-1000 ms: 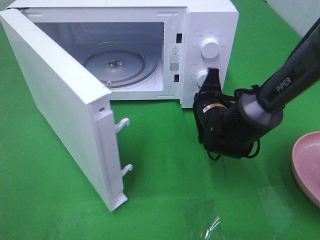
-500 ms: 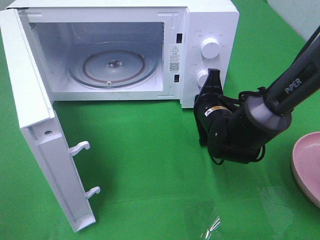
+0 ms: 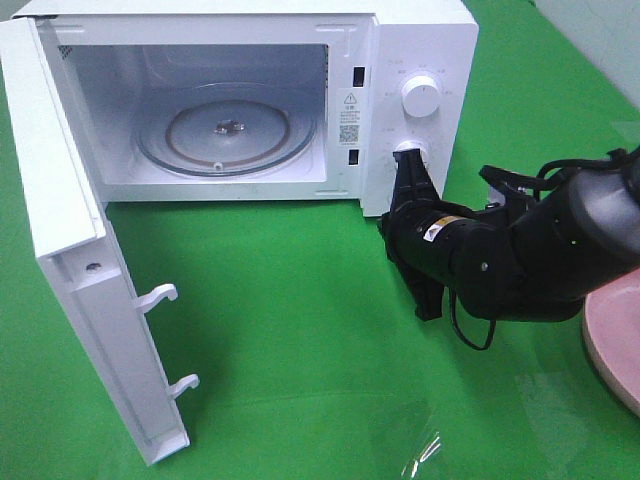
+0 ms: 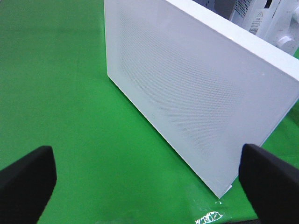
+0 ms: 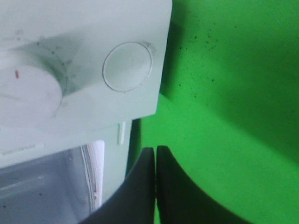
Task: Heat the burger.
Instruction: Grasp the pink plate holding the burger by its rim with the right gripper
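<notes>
right gripper point(image 3: 409, 165) clenched tight with nothing between the jaws, tips against the control panel of the microwave point(image 3: 420, 40), just under the knob point(image 3: 420, 95). left gripper point(image 4: 148, 183) spread wide and empty, low over the green cloth point(image 4: 60, 84), facing the outer side of the open door point(image 4: 187, 93). burger in no view: cannot tell where it lies relative to either jaws. pink plate point(image 3: 612, 335) beside the right arm.

One microwave point(image 3: 445, 50), one knob point(image 3: 419, 95), one round button point(image 5: 127, 66), one glass turntable point(image 3: 190, 140), two door hooks point(image 3: 160, 296), one pink plate point(image 3: 612, 352).
</notes>
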You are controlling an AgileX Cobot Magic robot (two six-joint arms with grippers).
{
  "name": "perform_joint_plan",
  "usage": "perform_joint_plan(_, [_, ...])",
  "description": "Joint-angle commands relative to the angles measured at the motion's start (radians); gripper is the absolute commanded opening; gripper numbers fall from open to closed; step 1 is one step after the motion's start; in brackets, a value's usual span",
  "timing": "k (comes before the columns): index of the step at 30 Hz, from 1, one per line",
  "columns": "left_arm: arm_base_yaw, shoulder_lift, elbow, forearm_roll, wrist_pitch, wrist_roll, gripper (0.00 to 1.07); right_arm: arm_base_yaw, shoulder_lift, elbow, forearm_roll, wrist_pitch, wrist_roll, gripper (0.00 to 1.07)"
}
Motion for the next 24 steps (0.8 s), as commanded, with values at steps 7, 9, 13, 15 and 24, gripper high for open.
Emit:
perform_joint_plan(7, [-0.004, -0.012, 0.002, -0.004, -0.006, 0.000, 0.99, -0.014, -0.151, 0.008, -0.049, 0.285, -0.409, 0.02])
perform_joint_plan(9, [-0.004, -0.012, 0.002, -0.004, -0.006, 0.000, 0.99, -0.029, -0.176, 0.003, -0.062, 0.361, -0.482, 0.03])
perform_joint_plan(13, [-0.004, -0.012, 0.002, -0.004, -0.006, 0.000, 0.99, -0.081, -0.231, 0.003, -0.079, 0.520, -0.658, 0.04])
perform_joint_plan(15, [-0.004, -0.012, 0.002, -0.004, -0.006, 0.000, 0.99, -0.092, -0.240, 0.003, -0.079, 0.557, -0.697, 0.04])
perform_joint_plan(24, [-0.004, -0.012, 0.002, -0.004, -0.006, 0.000, 0.99, -0.171, -0.306, 0.003, -0.206, 0.841, -0.906, 0.08])
